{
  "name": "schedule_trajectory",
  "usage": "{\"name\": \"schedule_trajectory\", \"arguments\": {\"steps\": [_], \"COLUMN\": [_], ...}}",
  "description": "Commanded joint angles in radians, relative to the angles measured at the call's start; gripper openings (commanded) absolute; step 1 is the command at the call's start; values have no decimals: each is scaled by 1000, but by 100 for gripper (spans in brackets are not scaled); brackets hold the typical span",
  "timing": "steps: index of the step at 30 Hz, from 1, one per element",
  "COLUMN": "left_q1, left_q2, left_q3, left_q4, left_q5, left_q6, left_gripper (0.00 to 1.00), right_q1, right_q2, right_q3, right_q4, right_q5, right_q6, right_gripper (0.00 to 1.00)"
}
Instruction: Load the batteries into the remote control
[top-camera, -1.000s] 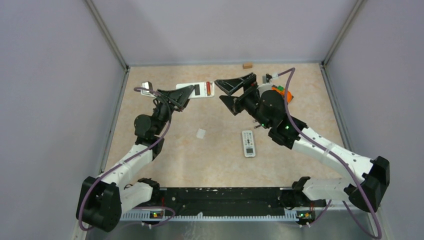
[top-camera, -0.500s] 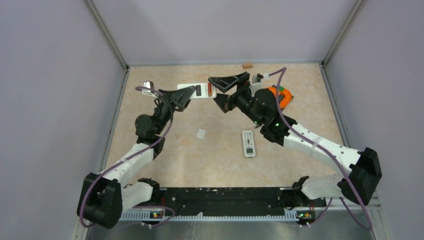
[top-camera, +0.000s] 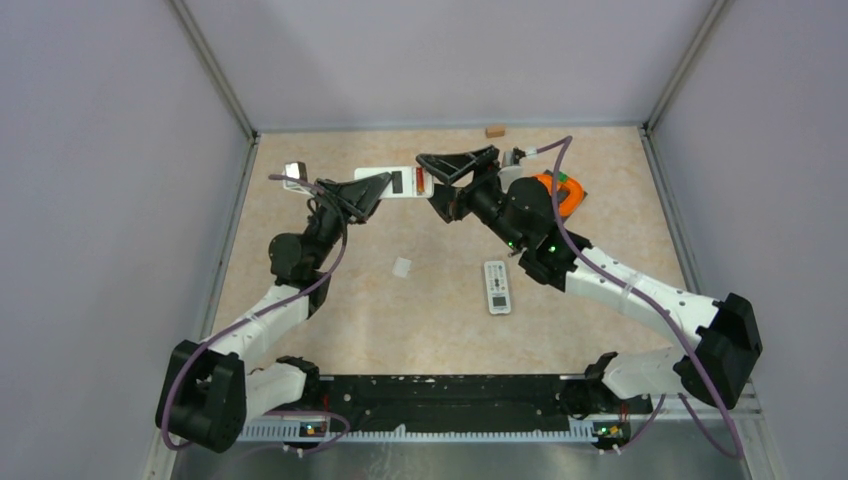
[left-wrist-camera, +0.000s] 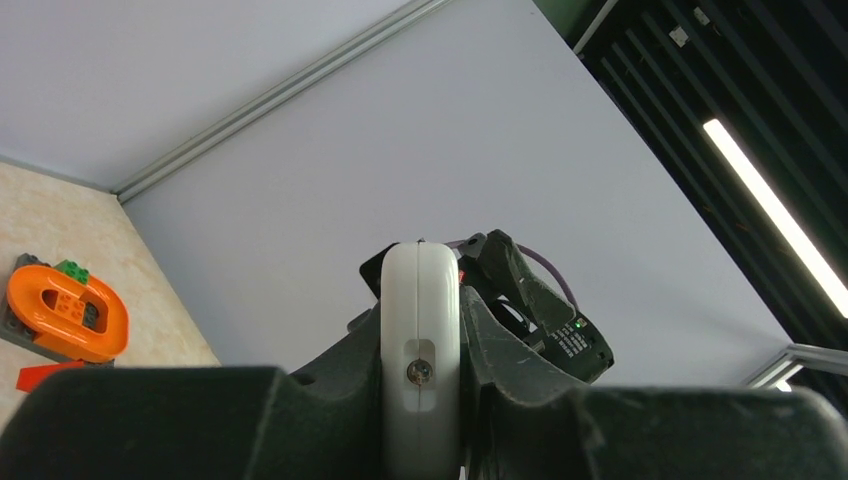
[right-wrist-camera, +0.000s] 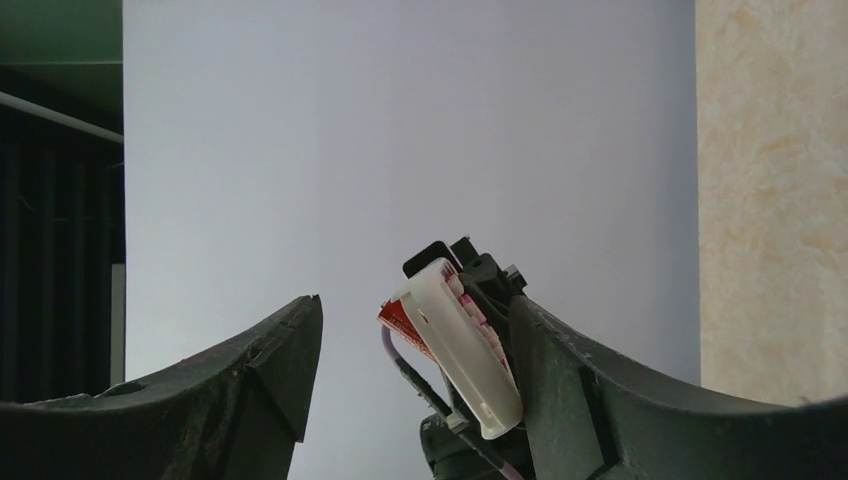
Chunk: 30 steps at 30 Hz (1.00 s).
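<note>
White remote: near end clamped in left gripper, held clear of table (far end reaching between the other jaws).
left gripper: pressed tight on the remote's sides.
right gripper: spread, either side of that far end.
reddish battery: against the remote's open back, between the right fingers.
second remote: flat on table, beside right forearm.

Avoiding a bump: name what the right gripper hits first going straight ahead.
Probably the white slab-shaped remote control: its end lies between the right gripper's open fingers, close beside one of them, though depth is unclear.
</note>
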Motion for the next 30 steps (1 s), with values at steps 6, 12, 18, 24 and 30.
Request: {"name": "schedule_trajectory", "arguments": {"steps": [6, 12, 18, 24, 30], "left_q1": [2, 2, 2, 2, 2], "left_q2": [21, 42, 54, 44, 12], "left_q3": [-6, -10, -8, -1, 12], "left_q4": [142, 210, 221, 188, 91], "left_q5": [45, 48, 46, 38, 22], "left_q6": [38, 36, 29, 24, 24], "left_gripper": [0, 0, 0, 0, 0], "right_q1": [0, -1, -1, -1, -1], "right_q2": [-2, 2, 4, 0, -9], "right_q3": [12, 14, 17, 2, -12], "right_q4": [68, 69, 62, 57, 59], "right_q5": [-1, -2, -4, -2, 10], "right_q6": [26, 26, 26, 25, 25], "right_gripper": [64, 58, 51, 44, 38]}}
